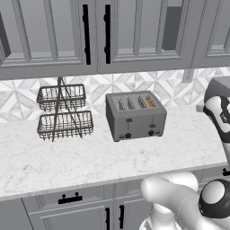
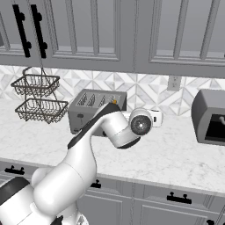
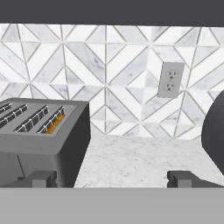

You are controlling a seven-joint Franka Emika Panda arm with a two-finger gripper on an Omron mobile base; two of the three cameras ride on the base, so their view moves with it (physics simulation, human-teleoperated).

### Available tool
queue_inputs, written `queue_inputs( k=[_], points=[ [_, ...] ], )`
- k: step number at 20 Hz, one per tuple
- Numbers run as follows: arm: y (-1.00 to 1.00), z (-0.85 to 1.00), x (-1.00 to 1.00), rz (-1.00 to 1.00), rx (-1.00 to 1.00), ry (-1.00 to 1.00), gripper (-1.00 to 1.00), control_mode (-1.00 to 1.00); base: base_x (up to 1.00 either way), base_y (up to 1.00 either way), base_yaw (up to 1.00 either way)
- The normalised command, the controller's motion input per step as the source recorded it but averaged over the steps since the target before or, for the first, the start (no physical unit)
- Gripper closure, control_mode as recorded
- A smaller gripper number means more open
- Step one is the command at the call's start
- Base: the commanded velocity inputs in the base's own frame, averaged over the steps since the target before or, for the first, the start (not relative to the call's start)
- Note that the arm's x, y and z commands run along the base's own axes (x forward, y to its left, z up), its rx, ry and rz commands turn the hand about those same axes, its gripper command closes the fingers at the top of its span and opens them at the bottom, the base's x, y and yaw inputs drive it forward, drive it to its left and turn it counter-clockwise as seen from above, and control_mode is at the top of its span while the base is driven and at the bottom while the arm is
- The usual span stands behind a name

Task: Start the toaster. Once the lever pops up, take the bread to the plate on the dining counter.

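A: Your gripper [image 3: 111, 178] hangs wide open, empty, right of the boxy grey metal toaster [image 1: 136, 115]; the orange-crusted bread [image 1: 151, 103] sits in its three-o'clock-side slot.

B: Risk?

A: You could nudge the toaster along the white marble worktop [image 1: 90, 157], or miss that slot's black lever [image 1: 152, 120].

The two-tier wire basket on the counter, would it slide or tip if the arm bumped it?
The dark two-tier wire basket looks open-meshed and empty, so probably light and easy to shove across the smooth white marble counter. Being tall on thin, splayed wire legs, it might tip if hit high.
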Motion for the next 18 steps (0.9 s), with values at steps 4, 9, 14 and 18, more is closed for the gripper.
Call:
queue_inputs(
  k=[4,9,14,18],
  points=[
    [0.0,0.0,0.0,0.0,0.0,0.0,-1.0,-1.0,0.0,0.0,0.0],
    [0.0,0.0,0.0,0.0,0.0,0.0,-1.0,-1.0,0.0,0.0,0.0],
    [0.0,0.0,0.0,0.0,0.0,0.0,-1.0,-1.0,0.0,0.0,0.0],
    [0.0,0.0,0.0,0.0,0.0,0.0,-1.0,-1.0,0.0,0.0,0.0]
  ],
)
